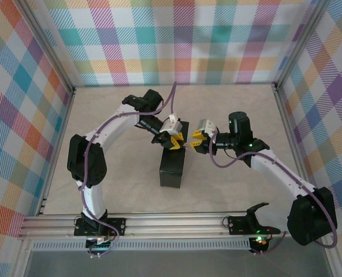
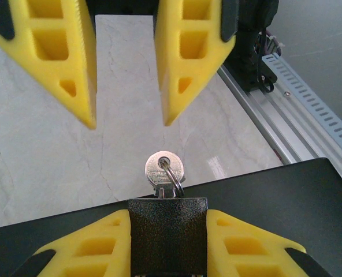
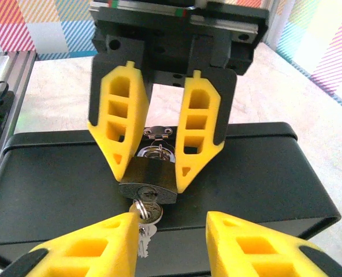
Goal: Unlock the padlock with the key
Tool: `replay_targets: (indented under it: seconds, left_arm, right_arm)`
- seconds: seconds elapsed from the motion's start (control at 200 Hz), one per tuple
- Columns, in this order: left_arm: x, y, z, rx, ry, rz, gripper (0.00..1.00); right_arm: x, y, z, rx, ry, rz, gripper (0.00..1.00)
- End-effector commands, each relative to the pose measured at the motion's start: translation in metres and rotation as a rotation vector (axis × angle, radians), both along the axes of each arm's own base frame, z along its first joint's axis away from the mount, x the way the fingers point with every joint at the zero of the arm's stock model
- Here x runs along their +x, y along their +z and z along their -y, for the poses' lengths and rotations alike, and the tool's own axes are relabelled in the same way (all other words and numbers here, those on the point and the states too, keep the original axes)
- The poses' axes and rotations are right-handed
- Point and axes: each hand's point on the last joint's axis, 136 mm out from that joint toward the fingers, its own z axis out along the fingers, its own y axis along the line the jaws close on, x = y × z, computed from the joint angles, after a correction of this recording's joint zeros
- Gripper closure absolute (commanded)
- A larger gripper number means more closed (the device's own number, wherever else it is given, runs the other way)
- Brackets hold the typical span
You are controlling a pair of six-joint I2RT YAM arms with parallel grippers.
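1. Right wrist view: the left gripper [image 3: 151,180] is clamped onto the padlock [image 3: 149,173], with one yellow finger on each side of its body.
2. The padlock's shackle sits at the little silver hasp [image 3: 156,133] on the black box [image 3: 246,173], so the lock is held up right over the box.
3. The key [image 2: 164,169] is stuck in the keyhole on the padlock's underside. Its round head and ring poke out, and the rest of the bunch dangles off the ring.
4. The right gripper [image 2: 129,122] has its jaws apart and isn't holding anything. Its tips sit just short of the key head.
5. From the top camera, both grippers meet nose to nose by the middle of the box's right side, mid-table [image 1: 119,173].
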Motion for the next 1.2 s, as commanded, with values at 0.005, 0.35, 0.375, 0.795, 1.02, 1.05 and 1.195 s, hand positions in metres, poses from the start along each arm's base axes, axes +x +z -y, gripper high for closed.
replay_targets:
  seconds: [0.005, 0.35, 0.375, 0.795, 1.02, 1.05, 1.195]
  left_arm:
    - [-0.004, 0.031, 0.003, -0.109, -0.033, -0.009, 0.85]
    - [-0.006, 0.037, 0.004, -0.128, -0.042, -0.013, 0.85]
    - [-0.006, 0.037, 0.004, -0.128, -0.042, -0.014, 0.85]
    - [-0.008, 0.041, 0.005, -0.148, -0.052, -0.019, 0.85]
    - [-0.008, 0.039, 0.005, -0.144, -0.052, -0.023, 0.85]
    - [-0.008, 0.04, 0.005, -0.144, -0.053, -0.023, 0.85]
    - [-0.007, 0.037, 0.004, -0.137, -0.051, -0.027, 0.85]
  right_arm:
    - [-0.014, 0.003, -0.003, -0.002, 0.064, 0.037, 0.63]
    - [-0.016, -0.004, -0.013, -0.016, 0.082, 0.033, 0.65]
    - [-0.017, -0.005, -0.013, -0.017, 0.084, 0.031, 0.65]
    - [-0.013, -0.014, -0.018, -0.046, 0.088, 0.031, 0.72]
    - [-0.01, -0.009, -0.022, -0.041, 0.089, 0.038, 0.75]
    - [-0.009, -0.008, -0.022, -0.04, 0.083, 0.041, 0.75]
    - [0.0, -0.004, -0.019, -0.043, 0.023, 0.073, 0.73]
